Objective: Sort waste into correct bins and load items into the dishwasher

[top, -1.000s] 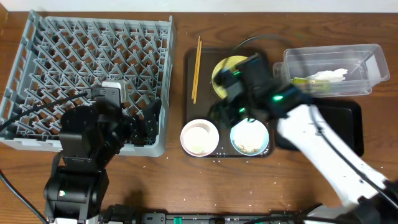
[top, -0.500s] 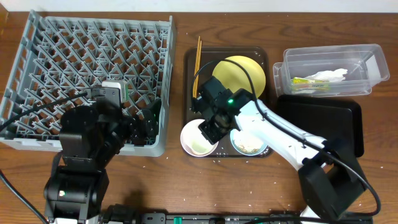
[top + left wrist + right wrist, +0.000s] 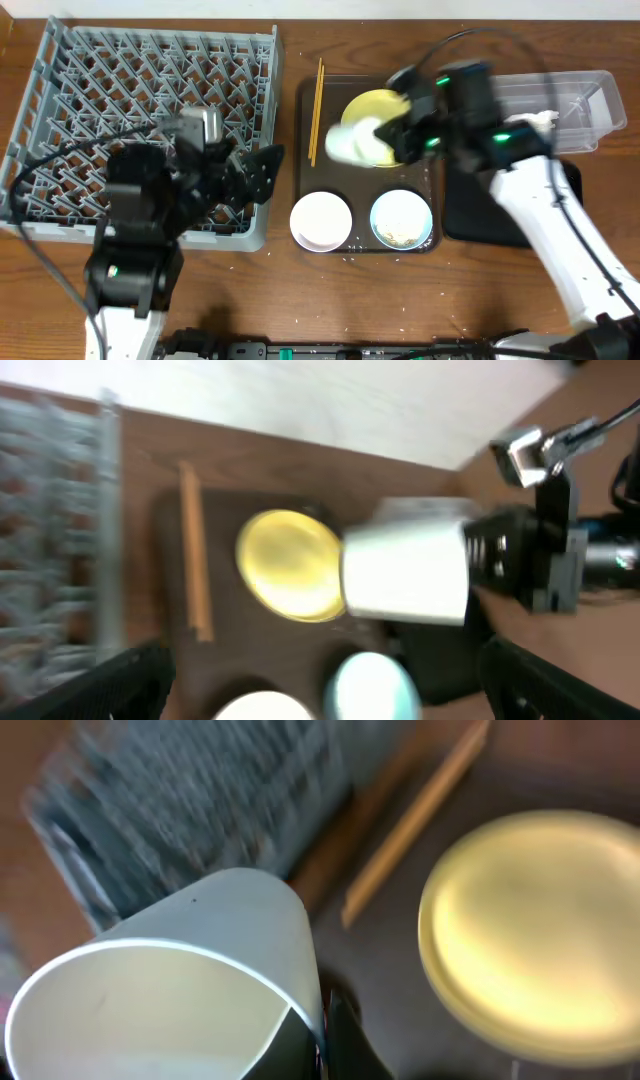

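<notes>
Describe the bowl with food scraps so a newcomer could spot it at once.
Right of the grey dish rack lies a dark brown tray; two bowls sit side by side along its edge nearest the robot. Take the right-hand one, the light blue bowl: beige scraps lie in it, while the pinkish-white bowl beside it looks clean.

two bowls, one plate, one cup, one pair of chopsticks.
</notes>
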You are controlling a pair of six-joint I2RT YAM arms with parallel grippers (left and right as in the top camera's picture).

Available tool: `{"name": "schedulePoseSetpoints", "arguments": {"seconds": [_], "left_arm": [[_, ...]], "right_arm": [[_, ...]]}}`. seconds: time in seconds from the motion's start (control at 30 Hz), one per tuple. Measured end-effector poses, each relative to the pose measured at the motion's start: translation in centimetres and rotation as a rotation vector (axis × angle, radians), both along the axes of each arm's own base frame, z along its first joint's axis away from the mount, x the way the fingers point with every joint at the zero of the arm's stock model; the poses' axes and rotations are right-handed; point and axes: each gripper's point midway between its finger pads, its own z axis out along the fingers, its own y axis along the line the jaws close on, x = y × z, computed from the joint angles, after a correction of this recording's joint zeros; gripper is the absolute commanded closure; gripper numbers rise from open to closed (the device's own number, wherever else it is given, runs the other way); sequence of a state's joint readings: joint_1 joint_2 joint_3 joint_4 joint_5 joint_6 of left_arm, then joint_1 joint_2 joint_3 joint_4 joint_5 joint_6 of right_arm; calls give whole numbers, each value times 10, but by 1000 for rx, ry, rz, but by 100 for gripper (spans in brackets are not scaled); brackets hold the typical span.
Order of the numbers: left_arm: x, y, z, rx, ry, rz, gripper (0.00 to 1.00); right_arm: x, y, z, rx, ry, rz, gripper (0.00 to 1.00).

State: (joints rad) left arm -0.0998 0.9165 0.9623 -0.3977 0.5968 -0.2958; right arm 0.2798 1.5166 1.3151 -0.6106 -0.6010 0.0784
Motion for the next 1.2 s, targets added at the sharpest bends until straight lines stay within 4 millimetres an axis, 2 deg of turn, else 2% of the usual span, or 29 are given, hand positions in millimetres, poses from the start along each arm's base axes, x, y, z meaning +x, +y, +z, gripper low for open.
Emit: {"name": "schedulePoseSetpoints", "arguments": {"seconds": [0.07,0.17,0.23,0.27,0.37,0.57,0.63,0.83,1.0,1.2], "left_arm": [[5,-10,-1,-69,39,-41,1],[11,-28,4,-175,72,-132,1],[12,-40,9,-238,78,-212,4],[12,-49,13,-283,87,-280,4],[6,-67,17,-335,103,-404,4],[-20,-101,20,-377,140,-604,7],[-26,-107,24,-378,120,-644,16],[-34,-114,32,-382,87,-701,35],[-35,-114,32,-383,87,-709,40],[-35,-114,32,-377,74,-710,40]], "right_arm": [[9,-8,19,102,-35,20,99],[7,-9,45,246,-71,106,99],[-4,-3,64,343,-96,205,99],[-16,5,75,406,-97,288,99],[-34,13,87,476,-88,390,99],[-54,33,91,506,-68,481,99],[-58,39,91,504,-65,497,99],[-64,49,90,499,-59,522,99],[-64,49,90,499,-59,521,99],[-59,49,86,477,-65,493,70]]}}
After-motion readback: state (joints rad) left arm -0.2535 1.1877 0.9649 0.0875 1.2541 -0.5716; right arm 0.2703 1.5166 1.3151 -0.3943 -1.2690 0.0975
